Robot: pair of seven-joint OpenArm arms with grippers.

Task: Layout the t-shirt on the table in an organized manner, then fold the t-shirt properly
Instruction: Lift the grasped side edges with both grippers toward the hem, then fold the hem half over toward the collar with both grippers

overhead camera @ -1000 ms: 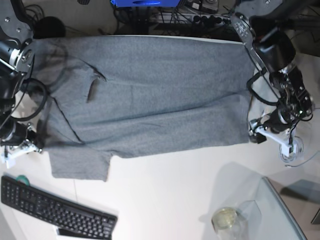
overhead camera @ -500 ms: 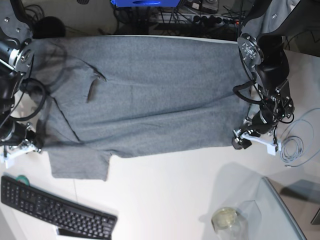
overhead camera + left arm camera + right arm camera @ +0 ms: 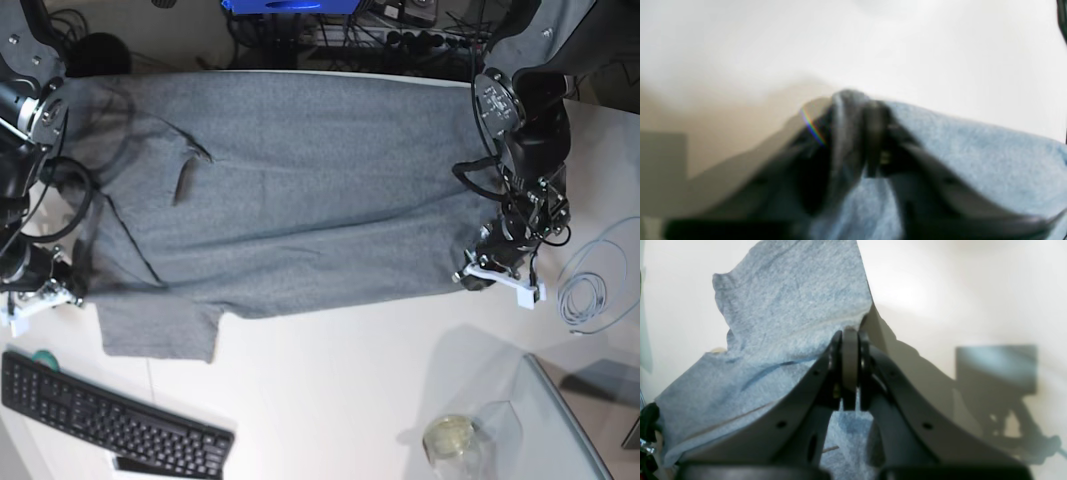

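The heather-grey t-shirt (image 3: 300, 190) lies spread flat across the white table (image 3: 330, 380), neckline to the left and hem to the right. My left gripper (image 3: 478, 272) is at the hem's near right corner. In the blurred left wrist view its fingers (image 3: 846, 133) are still a little apart, with t-shirt fabric (image 3: 973, 153) rising to them. My right gripper (image 3: 55, 285) is at the shirt's left side by the near sleeve. In the right wrist view it (image 3: 850, 336) is shut on an edge of the t-shirt (image 3: 790, 306), which lies on the table (image 3: 957, 290).
A black keyboard (image 3: 110, 420) lies at the near left corner. A clear glass panel (image 3: 575, 425) and a small jar (image 3: 450, 437) are at the near right. A coiled cable (image 3: 590, 290) lies right of the left gripper. Cables crowd the far edge.
My left gripper has moved left from beside the shirt's right edge onto the hem's near corner. The right arm has not moved.
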